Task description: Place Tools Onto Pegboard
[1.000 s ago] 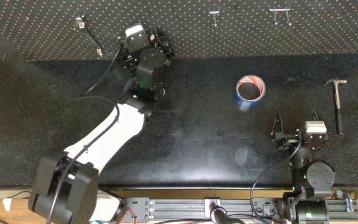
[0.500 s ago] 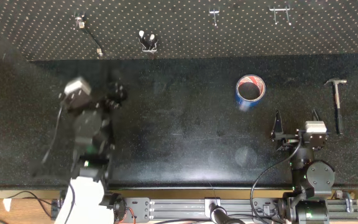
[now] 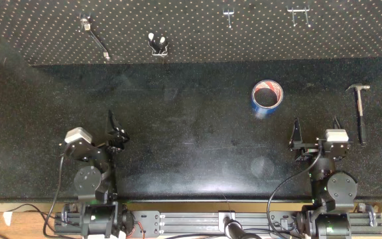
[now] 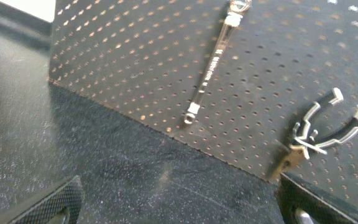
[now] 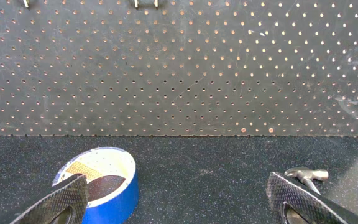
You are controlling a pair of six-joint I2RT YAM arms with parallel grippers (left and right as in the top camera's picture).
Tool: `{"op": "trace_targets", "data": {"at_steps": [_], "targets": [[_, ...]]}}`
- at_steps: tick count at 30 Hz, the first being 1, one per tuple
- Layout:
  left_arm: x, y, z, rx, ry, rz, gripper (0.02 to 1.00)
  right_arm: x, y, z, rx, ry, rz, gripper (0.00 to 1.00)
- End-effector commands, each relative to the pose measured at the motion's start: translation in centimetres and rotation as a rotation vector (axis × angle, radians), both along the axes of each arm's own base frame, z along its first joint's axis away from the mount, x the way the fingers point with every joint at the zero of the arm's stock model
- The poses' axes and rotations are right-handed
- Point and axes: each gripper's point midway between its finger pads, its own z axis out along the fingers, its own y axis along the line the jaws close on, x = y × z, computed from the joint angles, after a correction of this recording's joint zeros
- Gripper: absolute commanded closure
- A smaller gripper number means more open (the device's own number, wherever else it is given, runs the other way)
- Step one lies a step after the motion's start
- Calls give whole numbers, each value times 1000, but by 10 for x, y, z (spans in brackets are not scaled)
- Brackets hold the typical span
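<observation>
Pliers (image 3: 156, 44) with pale handle tips hang on the black pegboard (image 3: 197, 30), and a slim wrench (image 3: 95, 37) hangs to their left. The left wrist view looks at the wrench (image 4: 211, 65) and the pliers (image 4: 325, 127) from a distance. My left gripper (image 3: 115, 131) sits low near the table's front left, open and holding nothing (image 4: 179, 214). A blue tape roll (image 3: 267, 97) and a hammer (image 3: 359, 111) lie on the black mat. In front of them my right gripper (image 3: 315, 135) stands open, with the tape roll (image 5: 102, 182) and the hammer head (image 5: 304, 175) just ahead of its fingers.
Two bare metal hooks (image 3: 228, 14) (image 3: 299, 13) stick out of the pegboard at the upper right. The black mat (image 3: 191, 126) is open between the two arms. The table's front rail runs along the bottom edge.
The left arm has pulled back from the pegboard to the front left, leaving the pliers hanging there. The right arm has not moved.
</observation>
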Motion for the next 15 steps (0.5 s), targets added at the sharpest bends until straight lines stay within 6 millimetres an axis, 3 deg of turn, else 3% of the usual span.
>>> {"op": "trace_targets", "data": {"at_steps": [1,3,8,11,15], "targets": [[-2,-27,-4,168,43,-176,23,0,-3,-1,-7,1,-13,69],[-8,-36,-23,151,113,-231,23,0,-3,-1,-7,1,-13,69],[-11,-38,-1,201,21,-235,23,0,-3,-1,-7,1,-13,69],[-11,-59,-1,201,13,-321,23,0,-3,-1,-7,1,-13,66],[-11,-60,-1,202,12,-325,23,0,-3,-1,-7,1,-13,69]]}}
